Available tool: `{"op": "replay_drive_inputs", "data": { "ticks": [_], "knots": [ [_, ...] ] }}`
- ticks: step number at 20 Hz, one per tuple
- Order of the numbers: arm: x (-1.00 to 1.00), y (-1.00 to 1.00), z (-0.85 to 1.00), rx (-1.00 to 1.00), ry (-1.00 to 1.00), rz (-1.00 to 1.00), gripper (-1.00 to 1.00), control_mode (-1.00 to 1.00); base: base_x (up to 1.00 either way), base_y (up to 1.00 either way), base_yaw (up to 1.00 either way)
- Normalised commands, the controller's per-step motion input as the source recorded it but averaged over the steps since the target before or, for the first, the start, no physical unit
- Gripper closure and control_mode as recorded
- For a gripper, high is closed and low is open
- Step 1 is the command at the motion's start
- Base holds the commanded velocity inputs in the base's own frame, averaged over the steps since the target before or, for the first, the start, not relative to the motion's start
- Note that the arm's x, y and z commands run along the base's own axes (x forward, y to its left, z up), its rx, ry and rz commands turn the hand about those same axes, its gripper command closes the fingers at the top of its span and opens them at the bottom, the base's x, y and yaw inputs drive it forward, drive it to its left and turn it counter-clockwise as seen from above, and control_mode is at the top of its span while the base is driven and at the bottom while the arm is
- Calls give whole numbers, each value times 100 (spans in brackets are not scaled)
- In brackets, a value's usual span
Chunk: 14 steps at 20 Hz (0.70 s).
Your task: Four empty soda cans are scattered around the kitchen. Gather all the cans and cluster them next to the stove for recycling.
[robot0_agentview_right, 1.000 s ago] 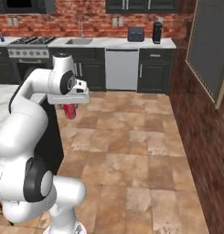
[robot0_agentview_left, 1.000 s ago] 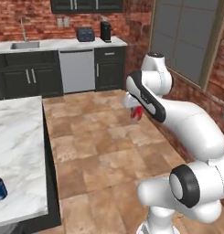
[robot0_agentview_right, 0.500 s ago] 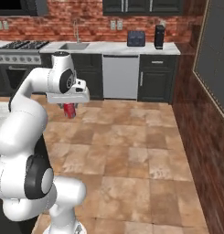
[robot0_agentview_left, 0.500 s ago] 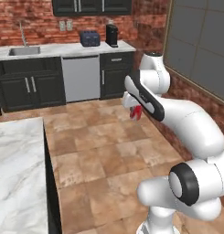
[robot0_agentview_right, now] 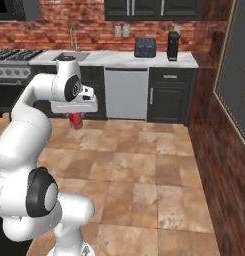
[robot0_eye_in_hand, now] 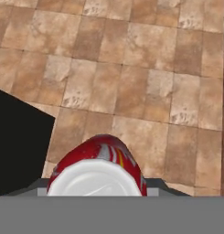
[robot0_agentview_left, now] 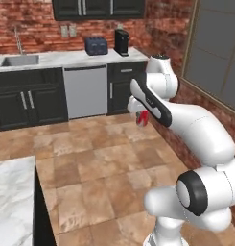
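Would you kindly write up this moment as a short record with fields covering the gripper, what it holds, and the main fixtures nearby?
gripper: shut on the red soda can, carried in the air above the tiled floor
red soda can: silver top faces the hand camera; upright below the hand in both base views
stove: far left on the back wall, beside the sink
sink: set in the white counter
dishwasher: under the counter, between dark cabinets
toaster: on the counter, left of the coffee machine
coffee machine: on the counter
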Motion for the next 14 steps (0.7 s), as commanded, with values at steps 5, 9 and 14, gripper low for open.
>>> {"op": "replay_drive_inputs", "data": {
  "ticks": [5,9,14],
  "knots": [
    [0,0,0,0,0,0,100,100,100,-32,2],
    [0,0,0,0,0,0,100,100,100,-9,1],
    [0,0,0,0,0,0,100,100,100,0,0]
  ]
}}
